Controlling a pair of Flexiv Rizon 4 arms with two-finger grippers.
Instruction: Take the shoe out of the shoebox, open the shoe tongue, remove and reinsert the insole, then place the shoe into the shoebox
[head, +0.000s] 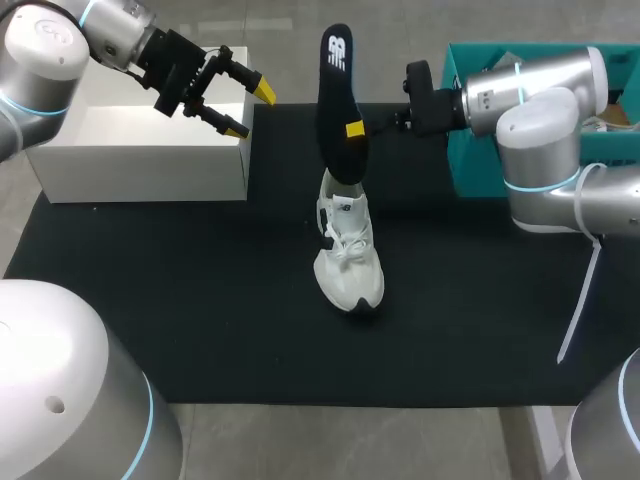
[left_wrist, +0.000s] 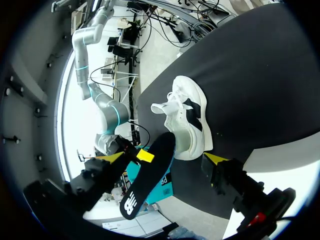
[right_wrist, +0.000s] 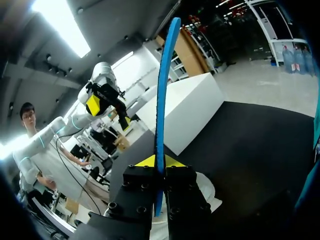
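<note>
A white shoe (head: 348, 262) lies on the black mat (head: 200, 300), toe toward the front edge. Over its heel a black insole (head: 337, 95) stands on end, its lower end at the shoe's opening. My right gripper (head: 354, 128) is shut on the insole about midway up. In the right wrist view the insole's blue edge (right_wrist: 162, 95) rises from between the yellow tips of the right gripper (right_wrist: 159, 161), with the shoe (right_wrist: 209, 194) beneath. My left gripper (head: 243, 104) hangs open and empty over the white shoebox (head: 140, 150). In the left wrist view the left gripper (left_wrist: 166, 158) faces the insole (left_wrist: 149, 177) and the shoe (left_wrist: 187, 120).
A teal box (head: 470, 150) stands at the back right, behind my right arm. The shoebox (right_wrist: 187, 107) sits at the mat's back left corner. Bare mat lies to either side of the shoe and in front of it.
</note>
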